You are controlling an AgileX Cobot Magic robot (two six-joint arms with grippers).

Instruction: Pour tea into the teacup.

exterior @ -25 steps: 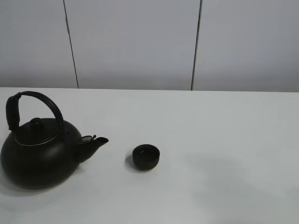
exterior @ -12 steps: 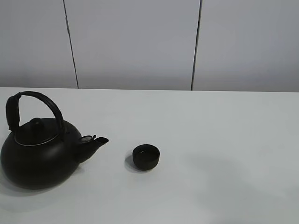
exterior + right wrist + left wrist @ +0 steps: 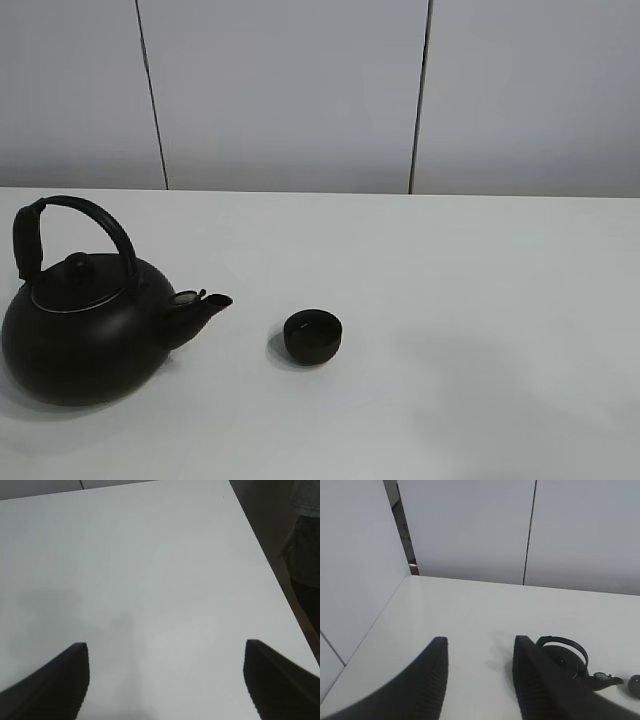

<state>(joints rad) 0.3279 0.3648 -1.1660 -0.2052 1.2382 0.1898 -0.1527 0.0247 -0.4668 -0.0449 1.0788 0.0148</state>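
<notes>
The teacup, small, round and matte black, stands on the white table near the middle. A big round black kettle with an arched handle stands at the left, its spout pointing at the cup. Neither gripper shows in the exterior high view. In the left wrist view my left gripper is open and empty, high above the table, with the kettle and the teacup's edge beyond it. In the right wrist view my right gripper is open wide and empty over bare table.
White wall panels stand behind the table. The table's right edge shows in the right wrist view, with a person's dark clothing past it. The table's left edge meets a side wall.
</notes>
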